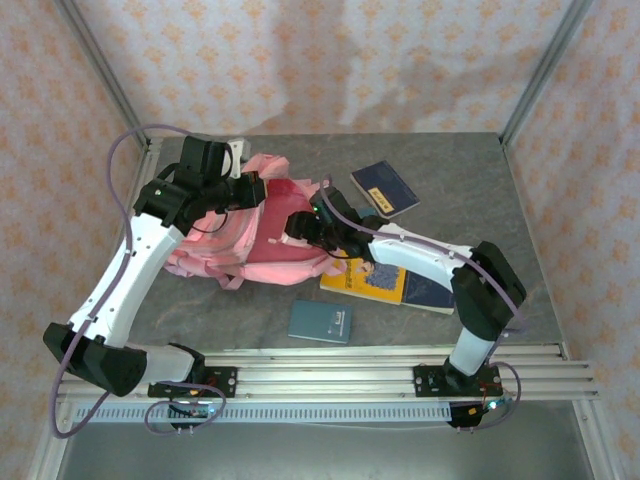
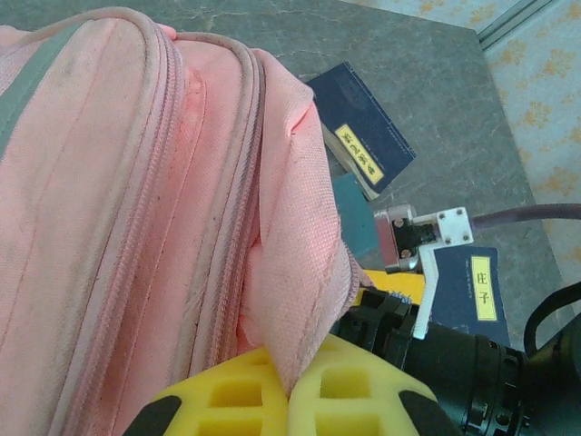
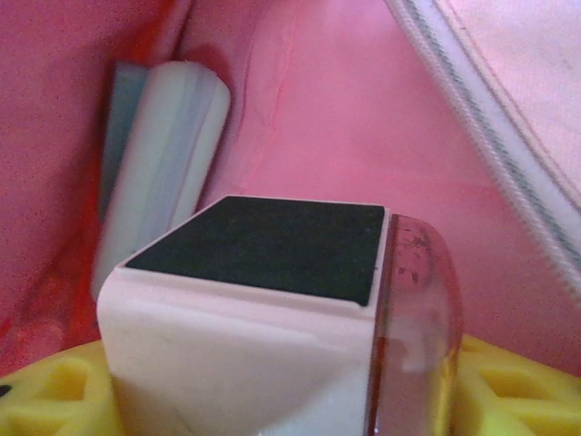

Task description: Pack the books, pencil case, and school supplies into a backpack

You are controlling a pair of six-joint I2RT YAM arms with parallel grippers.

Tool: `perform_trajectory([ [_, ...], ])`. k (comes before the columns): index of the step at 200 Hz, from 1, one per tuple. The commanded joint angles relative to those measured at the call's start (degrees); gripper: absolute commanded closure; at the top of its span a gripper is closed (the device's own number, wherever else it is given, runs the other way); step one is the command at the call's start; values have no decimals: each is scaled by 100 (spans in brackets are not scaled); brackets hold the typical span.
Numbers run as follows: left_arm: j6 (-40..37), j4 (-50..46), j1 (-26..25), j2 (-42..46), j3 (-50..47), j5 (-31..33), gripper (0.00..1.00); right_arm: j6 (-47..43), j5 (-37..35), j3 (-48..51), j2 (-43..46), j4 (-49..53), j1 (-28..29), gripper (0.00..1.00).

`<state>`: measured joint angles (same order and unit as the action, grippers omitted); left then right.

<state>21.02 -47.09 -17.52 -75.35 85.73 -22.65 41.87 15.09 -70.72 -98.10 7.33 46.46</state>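
Loading of the pink fabric backpack [image 1: 215, 250], which lies on its side at centre-left of the overhead view on the grey, stone-patterned desk [image 1: 470, 170]. The left gripper [image 2: 290, 389], at the bottom edge of its wrist view, has its yellow lattice-moulded jaws closed on a fold of the woven flap beside the double zip track, evidently lifting the mouth open so that the other arm can enter. The right gripper [image 3: 281, 400] is inside the smooth pink lining, jaws clamped on the pencil sharpener [image 3: 245, 336], a rounded pale-pink box with a matt black top and a clear drawer at one side; it appears ready for release. Behind it, at upper left of that view, the stapler [image 3: 159, 173], a slim blue-grey bar on a white base, leans against the inner wall. Unpacked on the desk right of the bag: a navy book [image 1: 385, 188] with a yellow label, a yellow book [image 1: 362, 282], and a teal notebook [image 1: 320, 321] at lower centre.
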Motion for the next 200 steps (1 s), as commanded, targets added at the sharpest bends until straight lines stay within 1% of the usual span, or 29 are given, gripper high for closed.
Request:
perform_trajectory([
  [1,-56,461,29,318,273,-168,100,512,175,-165,-61,-891,11,44],
  [36,-56,532,29,362,198,-282,100,1382,65,-377,-470,-1617,10,41],
  [59,-62,533,29,396,189,-292,100,2058,33,-500,-851,-2431,10,38],
  [90,-27,561,29,424,206,-360,100,2857,-746,-568,-1285,-3125,12,38],
  [114,-21,595,29,423,182,-397,100,3222,-1050,-811,-1703,-3644,9,39],
  [139,-36,612,35,399,158,-391,100,3607,-985,-1285,-2228,-4206,50,41],
  [155,-37,627,46,326,200,-376,100,3661,-961,-1624,-2462,-4242,135,38],
  [165,-15,631,56,248,253,-401,100,3635,-963,-1823,-2545,-4066,206,35],
  [169,-3,639,64,214,278,-433,100,3588,-981,-1897,-2572,-4000,238,31],
  [187,62,707,64,81,360,-560,100,3263,-1057,-2201,-2655,-3561,387,10],
  [192,76,724,64,56,380,-587,100,3170,-1069,-2260,-2667,-3502,414,1],
  [200,92,740,67,23,400,-608,100,3057,-1025,-2333,-2707,-3453,429,1],
])
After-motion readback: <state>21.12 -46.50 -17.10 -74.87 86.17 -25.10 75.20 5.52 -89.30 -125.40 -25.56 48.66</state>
